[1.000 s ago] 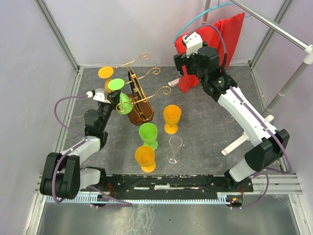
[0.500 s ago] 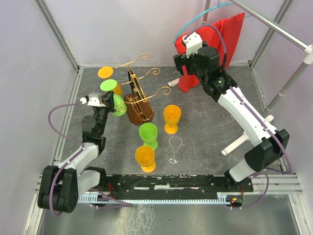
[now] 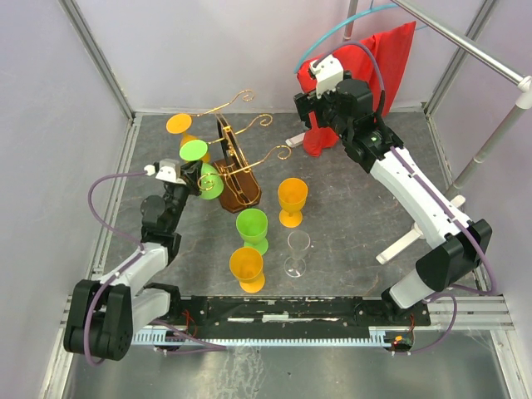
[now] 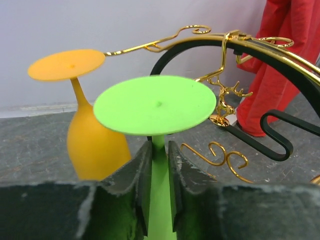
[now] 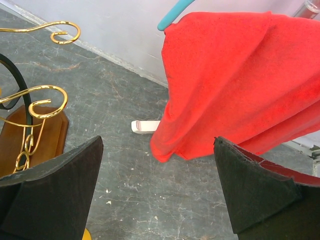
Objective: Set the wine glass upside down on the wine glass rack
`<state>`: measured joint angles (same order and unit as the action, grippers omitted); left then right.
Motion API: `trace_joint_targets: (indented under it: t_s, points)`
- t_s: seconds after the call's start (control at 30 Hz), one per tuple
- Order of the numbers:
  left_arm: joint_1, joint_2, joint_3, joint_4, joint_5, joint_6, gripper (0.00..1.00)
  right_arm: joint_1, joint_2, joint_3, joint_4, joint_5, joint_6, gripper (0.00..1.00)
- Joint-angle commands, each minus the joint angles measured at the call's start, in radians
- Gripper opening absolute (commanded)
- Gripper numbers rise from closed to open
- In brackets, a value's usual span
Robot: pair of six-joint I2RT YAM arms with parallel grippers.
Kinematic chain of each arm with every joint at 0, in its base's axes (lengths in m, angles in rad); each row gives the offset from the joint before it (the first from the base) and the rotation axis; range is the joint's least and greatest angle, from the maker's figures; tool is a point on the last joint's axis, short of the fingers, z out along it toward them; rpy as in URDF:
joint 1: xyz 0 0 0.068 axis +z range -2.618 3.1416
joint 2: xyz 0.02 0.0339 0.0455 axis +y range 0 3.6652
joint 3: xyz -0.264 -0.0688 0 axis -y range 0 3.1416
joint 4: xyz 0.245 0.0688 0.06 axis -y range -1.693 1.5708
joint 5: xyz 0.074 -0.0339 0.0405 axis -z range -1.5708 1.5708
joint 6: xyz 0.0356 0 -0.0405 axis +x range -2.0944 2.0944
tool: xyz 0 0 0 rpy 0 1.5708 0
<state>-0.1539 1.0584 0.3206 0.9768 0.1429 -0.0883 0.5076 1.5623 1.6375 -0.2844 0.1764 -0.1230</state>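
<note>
My left gripper (image 3: pixel 189 173) is opening around the stem of a green wine glass (image 3: pixel 199 166), upside down with its round foot on top (image 4: pixel 155 104), just left of the wine glass rack (image 3: pixel 237 162). The rack has a dark brown wooden base (image 3: pixel 241 193) and gold wire arms with curls (image 4: pixel 210 30). An orange glass (image 4: pixel 90 135) hangs upside down on a rack arm behind the green one. My right gripper (image 5: pixel 157 185) is open and empty, high at the back near a red cloth.
Upright on the table stand an orange glass (image 3: pixel 292 202), a green glass (image 3: pixel 252 230), another orange glass (image 3: pixel 247 269) and a clear glass (image 3: pixel 297 253). A red cloth (image 3: pixel 378 75) hangs at the back right from a white stand (image 3: pixel 465 158).
My left gripper has carried the green glass left away from the rack, then back right towards it. The right arm has not moved.
</note>
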Motion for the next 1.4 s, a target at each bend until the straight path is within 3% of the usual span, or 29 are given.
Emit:
trace_joint_targets:
  t_s: [0.0, 0.1, 0.17, 0.4, 0.57, 0.83, 1.0, 1.13, 1.37]
  points:
    - [-0.010, 0.038, 0.032, 0.057, 0.038, 0.002, 0.34, -0.005, -0.028, 0.006, 0.044, -0.017, 0.016, 0.99]
    - [-0.009, 0.027, 0.025, 0.061, 0.019, 0.000, 0.54, -0.005, -0.027, 0.013, 0.034, -0.018, 0.017, 1.00]
    - [-0.010, -0.002, 0.017, 0.037, 0.015, 0.006, 0.63, -0.005, -0.023, 0.024, 0.023, -0.020, 0.018, 1.00]
    - [-0.010, -0.156, 0.006, -0.195, -0.005, 0.002, 0.67, -0.005, 0.019, 0.146, -0.116, -0.032, 0.076, 1.00]
    - [-0.009, -0.290, -0.007, -0.361, -0.062, 0.005, 0.69, -0.006, 0.078, 0.266, -0.191, -0.132, 0.161, 1.00]
    - [-0.009, -0.460, 0.074, -0.673, -0.194, 0.029, 0.87, 0.001, 0.248, 0.579, -0.382, -0.241, 0.264, 1.00]
    - [-0.008, -0.454, 0.209, -0.861, -0.277, 0.044, 0.93, 0.019, 0.307, 0.667, -0.412, -0.294, 0.306, 1.00]
    - [-0.008, -0.419, 0.322, -0.912, -0.322, 0.043, 0.96, 0.037, 0.317, 0.658, -0.409, -0.306, 0.310, 1.00]
    - [-0.008, -0.270, 0.562, -0.944, -0.151, 0.025, 0.97, 0.040, 0.283, 0.576, -0.406, -0.283, 0.296, 1.00]
